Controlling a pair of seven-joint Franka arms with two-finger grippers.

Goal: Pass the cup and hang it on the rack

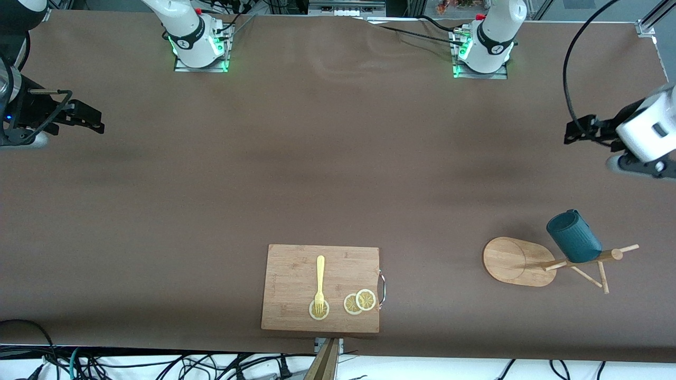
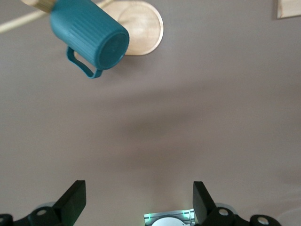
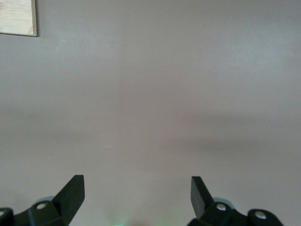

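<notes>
The dark teal ribbed cup (image 1: pixel 574 236) hangs tilted on a peg of the light wooden rack (image 1: pixel 509 259), toward the left arm's end of the table. In the left wrist view the cup (image 2: pixel 89 35) shows its base and small handle, with the rack's oval base (image 2: pixel 143 28) beside it. My left gripper (image 1: pixel 573 132) hovers over bare table, apart from the rack, open and empty; its own view shows the gripper (image 2: pixel 139 200) with nothing between the fingers. My right gripper (image 1: pixel 92 120) waits over the right arm's end of the table, and is seen open and empty (image 3: pixel 137 197) in its own view.
A bamboo cutting board (image 1: pixel 320 287) lies near the table's front edge, carrying a yellow fork (image 1: pixel 319 282) and lemon slices (image 1: pixel 360 302). A corner of that board (image 3: pixel 18 16) shows in the right wrist view. Brown table cloth spreads between the arms.
</notes>
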